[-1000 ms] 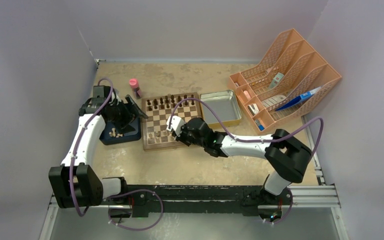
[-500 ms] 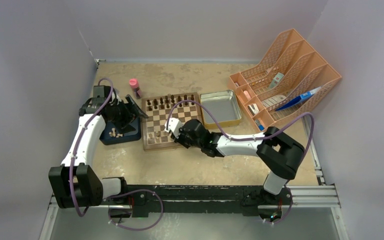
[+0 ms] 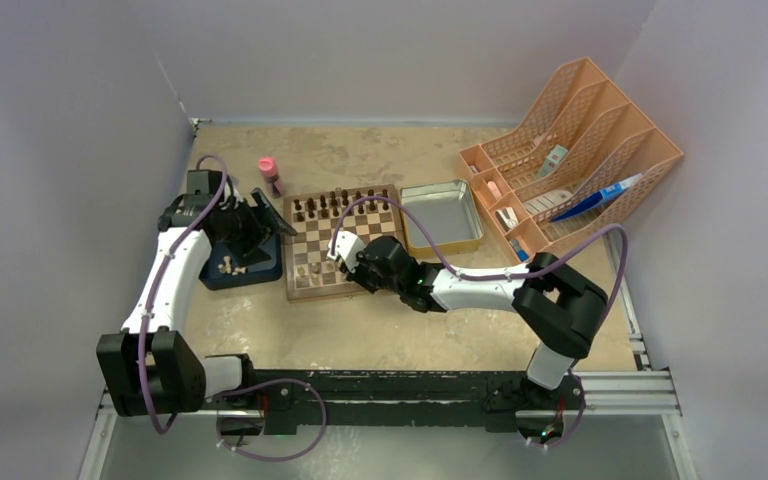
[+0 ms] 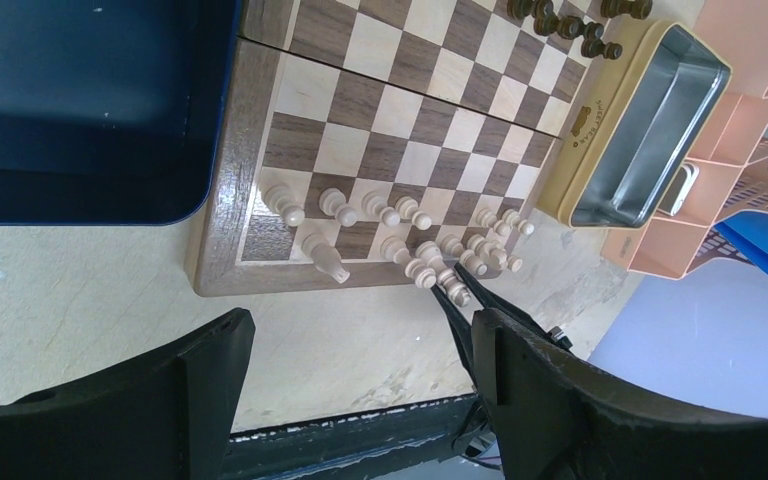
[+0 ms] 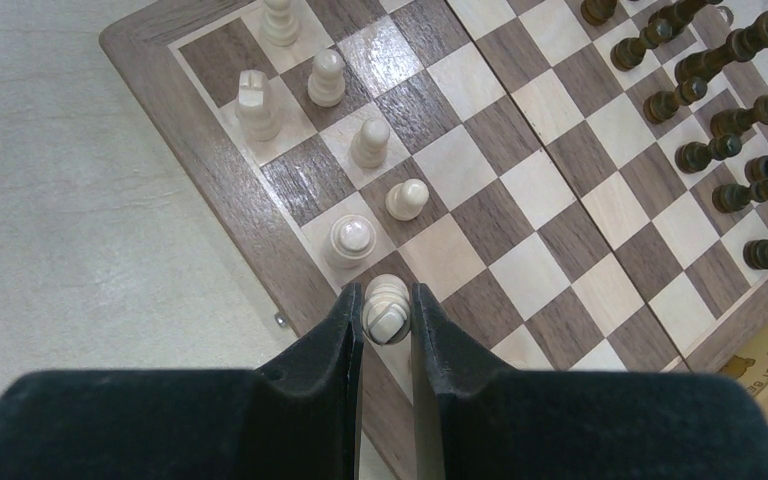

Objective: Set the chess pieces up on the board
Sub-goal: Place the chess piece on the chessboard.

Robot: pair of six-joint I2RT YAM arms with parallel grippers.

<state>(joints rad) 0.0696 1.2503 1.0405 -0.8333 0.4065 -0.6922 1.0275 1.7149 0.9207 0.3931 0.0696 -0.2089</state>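
The right gripper is clamped on a single pale tan chess piece at the near edge of the board, over a dark square beside the wooden border. Whether the piece's base touches the square cannot be told. More pale pieces stand close by in two rows along most of that near edge. The dark brown pieces are lined up along the far edge.

The left gripper hangs with its jaws spread wide and nothing between them, above the dark blue tray that lies against the board's left side. A few pale pieces rest in that tray.

On the bench, an open metal tin sits just beside the board's right edge. An orange desk organiser stands in the far right corner, and a small pink bottle stands behind the board's far left corner.
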